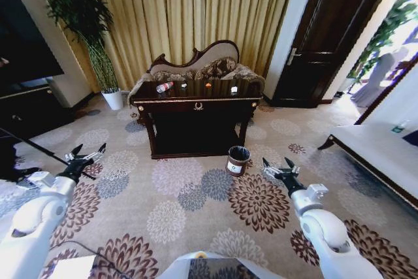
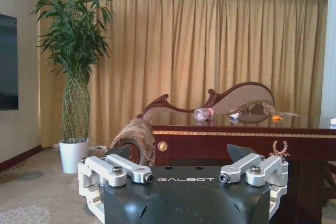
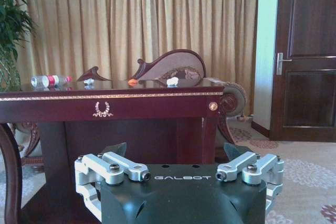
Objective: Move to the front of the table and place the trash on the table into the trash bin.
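Floral carpet lies under both empty pincers, left pincer and right pincer spread wide

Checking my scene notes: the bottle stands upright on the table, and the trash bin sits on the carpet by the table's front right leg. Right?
Not quite. The head view shows the bottle lying on its side on the table. The trash bin placement is right.

All views toward the table
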Robot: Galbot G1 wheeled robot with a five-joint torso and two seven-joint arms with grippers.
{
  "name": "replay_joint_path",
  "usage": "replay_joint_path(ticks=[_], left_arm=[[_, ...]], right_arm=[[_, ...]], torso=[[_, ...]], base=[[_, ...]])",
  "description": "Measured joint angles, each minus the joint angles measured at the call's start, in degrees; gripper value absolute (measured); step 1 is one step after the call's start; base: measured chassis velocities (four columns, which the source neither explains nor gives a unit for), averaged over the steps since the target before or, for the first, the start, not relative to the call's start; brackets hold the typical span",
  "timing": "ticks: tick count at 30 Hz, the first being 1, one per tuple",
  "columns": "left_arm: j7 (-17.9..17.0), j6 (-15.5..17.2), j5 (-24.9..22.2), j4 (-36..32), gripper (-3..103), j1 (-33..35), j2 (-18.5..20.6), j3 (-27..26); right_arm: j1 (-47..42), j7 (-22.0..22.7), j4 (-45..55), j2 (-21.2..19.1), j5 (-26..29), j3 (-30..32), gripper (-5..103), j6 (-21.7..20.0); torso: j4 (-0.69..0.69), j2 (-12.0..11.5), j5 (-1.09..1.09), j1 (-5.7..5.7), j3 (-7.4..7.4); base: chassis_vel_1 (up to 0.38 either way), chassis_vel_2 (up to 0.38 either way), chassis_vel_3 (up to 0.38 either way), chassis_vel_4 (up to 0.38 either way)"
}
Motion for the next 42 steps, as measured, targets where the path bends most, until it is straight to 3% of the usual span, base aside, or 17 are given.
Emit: replay_joint_path(ticks=[7,17,42], left_arm=[[0.0,-0.6,1.5,0.0,100,-0.1,-1.5,0.4],[-0.2,-1.3,3.5,-0.4,100,0.3,-3.0,0.1],[0.8,-1.3,4.4,1.0,100,-1.9,-3.1,0.3]], right_arm=[[-1.4,1.1,0.0,-1.2,-0.6,-0.8,100,0.8],[-0.3,0.1,0.8,1.1,-2.1,-1.3,100,1.2],[2.3,-1.6,-1.0,1.7,-1.9,-1.1,100,2.3]], torso=[[-0.01,0.0,-0.01,0.00,0.00],[0.00,0.0,0.00,0.00,0.00],[0.00,0.0,-0.01,0.00,0.00]], base=[[0.000,0.000,0.000,0.000],[0.000,0.000,0.000,0.000],[0.000,0.000,0.000,0.000]])
